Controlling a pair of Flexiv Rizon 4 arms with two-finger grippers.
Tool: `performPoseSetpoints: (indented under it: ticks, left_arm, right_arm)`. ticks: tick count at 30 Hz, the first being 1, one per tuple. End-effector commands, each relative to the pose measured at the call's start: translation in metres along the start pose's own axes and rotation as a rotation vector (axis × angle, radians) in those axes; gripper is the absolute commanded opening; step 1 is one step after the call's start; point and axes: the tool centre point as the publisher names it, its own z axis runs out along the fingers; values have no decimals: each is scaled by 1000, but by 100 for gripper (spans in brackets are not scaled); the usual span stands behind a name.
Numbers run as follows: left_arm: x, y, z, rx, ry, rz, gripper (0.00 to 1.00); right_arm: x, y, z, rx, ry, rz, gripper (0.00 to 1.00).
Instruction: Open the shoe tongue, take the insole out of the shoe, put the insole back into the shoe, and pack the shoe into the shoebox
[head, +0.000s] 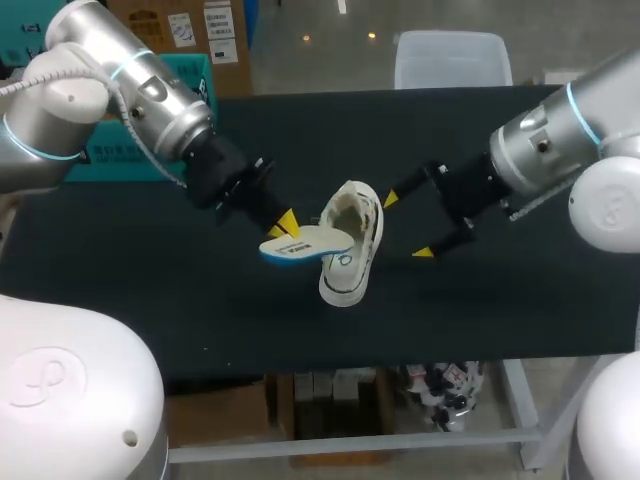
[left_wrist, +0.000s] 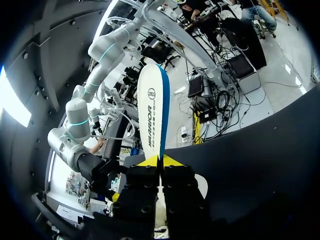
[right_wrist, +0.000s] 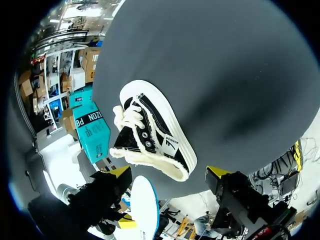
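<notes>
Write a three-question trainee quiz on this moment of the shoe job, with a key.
1. True or false: the left gripper is shut on the flat white insole with a blue edge.
2. Where is the black-and-white canvas shoe? A) in the left gripper B) lying on the black table C) on the floor
3. Fill in: the right gripper beside the shoe is ____ (open or shut).
Key: 1 true; 2 B; 3 open.
</notes>
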Motion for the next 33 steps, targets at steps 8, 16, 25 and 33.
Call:
performPoseSetpoints:
  ticks: [8, 16, 25, 33]
  left_arm:
    - [4, 3, 4, -16, -48, 16, 0]
    - [5, 14, 7, -47, -95, 23, 0]
    - [9, 23, 20, -39, -130, 6, 0]
    - [8, 30, 21, -51, -172, 1, 0]
  right_arm:
    - [1, -23, 31, -11, 203, 310, 100]
    - [1, -31, 40, 51, 289, 324, 100]
    - [8, -43, 35, 76, 388, 307, 89]
    - [12, -54, 42, 146, 442, 289, 62]
